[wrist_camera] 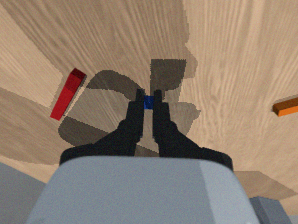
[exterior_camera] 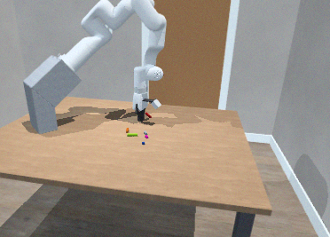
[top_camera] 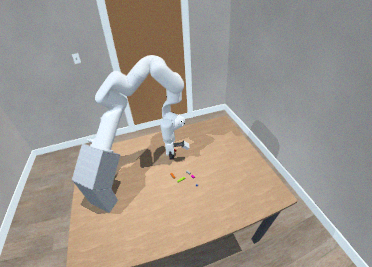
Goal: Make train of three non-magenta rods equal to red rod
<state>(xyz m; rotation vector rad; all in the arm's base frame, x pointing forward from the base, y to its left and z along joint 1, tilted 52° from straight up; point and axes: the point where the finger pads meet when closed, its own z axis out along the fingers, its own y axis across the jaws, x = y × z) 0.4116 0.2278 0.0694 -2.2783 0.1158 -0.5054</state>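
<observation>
My gripper [top_camera: 172,157] [exterior_camera: 141,119] [wrist_camera: 148,100] is shut on a small blue rod at table level; the wrist view shows a fingertip against each side of it. The red rod [exterior_camera: 148,115] [wrist_camera: 64,100] lies apart to the left in the wrist view. An orange rod [top_camera: 173,175] [exterior_camera: 127,130] [wrist_camera: 287,107] lies at the right edge of the wrist view. A lime rod [top_camera: 181,179] [exterior_camera: 132,135], a small greyish rod [top_camera: 188,173] [exterior_camera: 145,133], a magenta rod [top_camera: 193,177] [exterior_camera: 146,137] and another blue rod [top_camera: 197,185] [exterior_camera: 143,143] lie in front of the gripper in the top and exterior views.
The wooden table [top_camera: 150,227] [exterior_camera: 89,166] bears all the rods. The arm's base stands at its left in the top and exterior views. The orange, lime, greyish, magenta and front blue rods lie in a loose group. The arm's shadows fall around the gripper.
</observation>
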